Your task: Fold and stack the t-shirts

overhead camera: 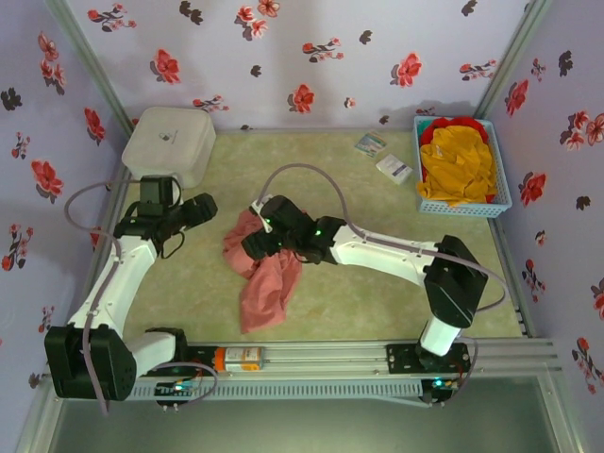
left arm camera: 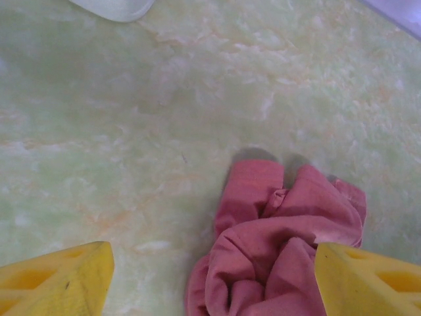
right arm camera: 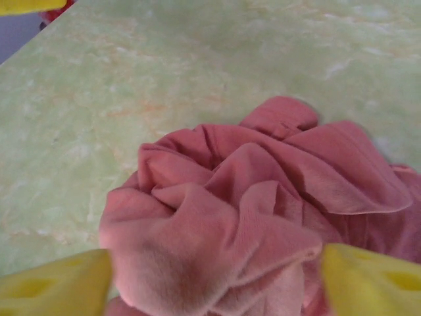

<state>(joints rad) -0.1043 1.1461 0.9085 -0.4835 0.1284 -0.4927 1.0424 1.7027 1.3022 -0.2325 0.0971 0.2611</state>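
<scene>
Pink shirt (overhead camera: 265, 276) lies crumpled in a heap on the green marbled table (overhead camera: 377, 293), left of centre, between the two arms, unfolded, with a long tail trailing toward the near rail. Right gripper (overhead camera: 253, 247) sits over the heap's upper part; in the right wrist view its yellow fingers (right arm camera: 52, 286) are spread wide, right gripper (right arm camera: 214, 263) released, with bunched pink shirt (right arm camera: 250, 210) filling the gap, and I can't tell if the pads touch the cloth. Left gripper (overhead camera: 204, 209) is just left of the heap; in the left wrist view the left gripper (left arm camera: 210, 263) is also spread and grasping nothing, its fingers (left arm camera: 56, 283) above bare table with the shirt's edge (left arm camera: 276, 243) by the right finger. Blue basket (overhead camera: 462, 213) at the far right holds a yellow shirt (overhead camera: 458, 165) on top of a red shirt (overhead camera: 479, 126). White box (overhead camera: 170, 146) is at the far left with a small mark on its lid, unreadable. Two small cards (overhead camera: 371, 143) lie near the basket, their print too small to read.
</scene>
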